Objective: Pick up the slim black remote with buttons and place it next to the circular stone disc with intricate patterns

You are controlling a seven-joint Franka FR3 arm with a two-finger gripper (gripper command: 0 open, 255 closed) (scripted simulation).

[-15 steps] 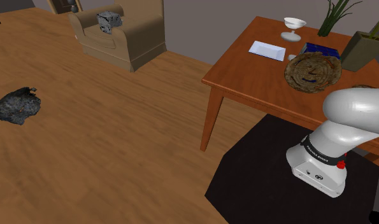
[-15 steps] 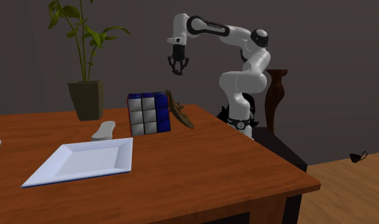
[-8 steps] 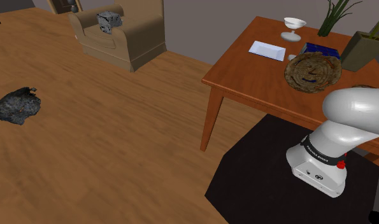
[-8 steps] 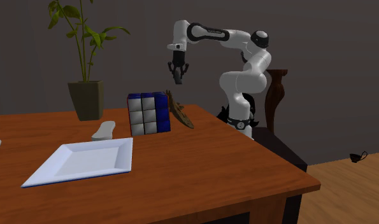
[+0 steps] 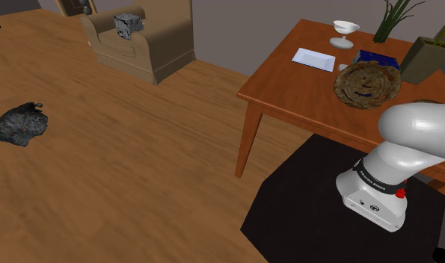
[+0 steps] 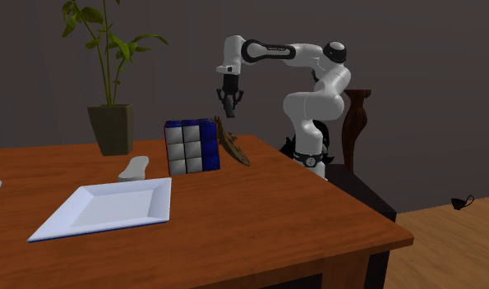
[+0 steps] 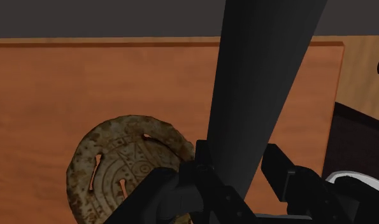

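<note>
Black remote (image 7: 264, 83) in the jaws — lower now, above the disc (image 7: 111, 172).

End effector (image 7: 237, 170) clasping slim black remote (image 7: 264, 76), patterned stone disc (image 7: 118, 168) below on wooden table (image 7: 86, 83)

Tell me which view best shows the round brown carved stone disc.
The shoulder view: almost the whole face of the round brown carved stone disc is visible. In the wrist view the gripper and the slim black remote it clasps hide part of it. The second exterior view shows it nearly edge-on behind the blue-and-white cube.
</note>
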